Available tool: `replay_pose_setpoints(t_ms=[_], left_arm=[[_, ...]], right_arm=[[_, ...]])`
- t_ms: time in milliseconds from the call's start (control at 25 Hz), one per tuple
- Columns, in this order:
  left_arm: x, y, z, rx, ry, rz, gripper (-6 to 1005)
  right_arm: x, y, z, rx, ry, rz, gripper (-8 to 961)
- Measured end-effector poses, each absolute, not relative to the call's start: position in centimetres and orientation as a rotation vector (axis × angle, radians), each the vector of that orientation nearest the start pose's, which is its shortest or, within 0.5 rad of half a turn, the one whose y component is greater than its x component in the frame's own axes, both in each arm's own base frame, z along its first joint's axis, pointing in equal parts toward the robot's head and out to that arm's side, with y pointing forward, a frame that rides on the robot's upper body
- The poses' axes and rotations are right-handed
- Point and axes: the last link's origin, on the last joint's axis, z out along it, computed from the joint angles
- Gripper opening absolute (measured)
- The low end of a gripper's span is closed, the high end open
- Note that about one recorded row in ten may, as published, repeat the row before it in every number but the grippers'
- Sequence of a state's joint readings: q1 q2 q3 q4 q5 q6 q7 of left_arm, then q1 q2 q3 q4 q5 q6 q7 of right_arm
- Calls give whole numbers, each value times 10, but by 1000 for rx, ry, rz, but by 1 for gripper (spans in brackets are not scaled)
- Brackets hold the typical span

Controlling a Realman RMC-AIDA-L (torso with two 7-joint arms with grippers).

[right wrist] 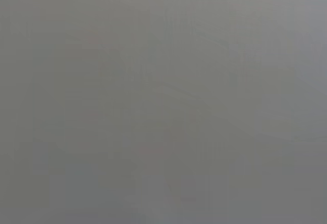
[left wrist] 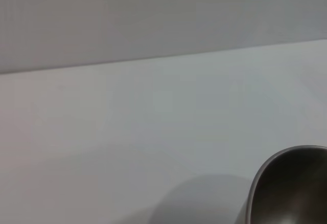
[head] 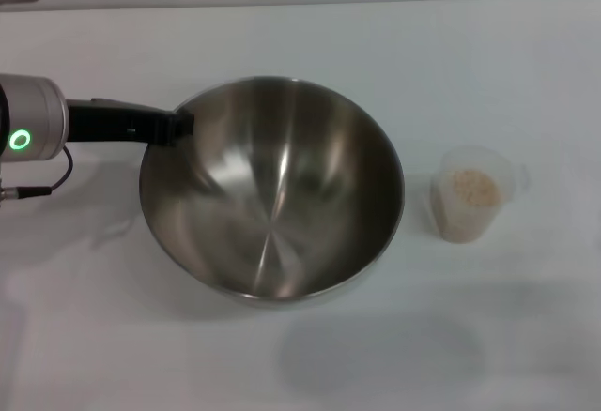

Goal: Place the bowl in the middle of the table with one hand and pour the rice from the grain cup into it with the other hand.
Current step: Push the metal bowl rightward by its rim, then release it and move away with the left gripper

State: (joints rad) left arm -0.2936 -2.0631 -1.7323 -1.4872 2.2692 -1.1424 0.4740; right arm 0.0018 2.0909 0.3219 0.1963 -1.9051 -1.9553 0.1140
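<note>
White tabletop runs plain and matte to its far edge, with a pale wall behind it. My left gripper reaches in from the left edge and meets the rim of the bowl on its left side. It looks clamped on that rim, since the bowl sits tilted with a shadow beneath it, as if lifted a little off the table. The bowl is roughly at the middle, and it is empty. To its right, apart from it and nearer the right edge, stands the grain cup with the rice heaped inside.

I judge the step in hand is setting the bowl down — level it first, lower it until the base rests flat, then let go without nudging it toward the cup. My right gripper is nowhere in sight; its wrist camera shows only blank grey.
</note>
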Motion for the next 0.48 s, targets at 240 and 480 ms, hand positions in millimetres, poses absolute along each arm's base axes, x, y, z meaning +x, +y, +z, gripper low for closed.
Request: replay_pose_setpoints(t_ms=[240, 480], left_arm=[[-204, 336, 19, -2334, -1159, -183, 66], [-205, 329, 14, -2351, -1164, -169, 71]], right_arm=[[332, 144, 15, -1341, 280, 967, 815], [331, 145, 15, -1343, 278, 969, 814]])
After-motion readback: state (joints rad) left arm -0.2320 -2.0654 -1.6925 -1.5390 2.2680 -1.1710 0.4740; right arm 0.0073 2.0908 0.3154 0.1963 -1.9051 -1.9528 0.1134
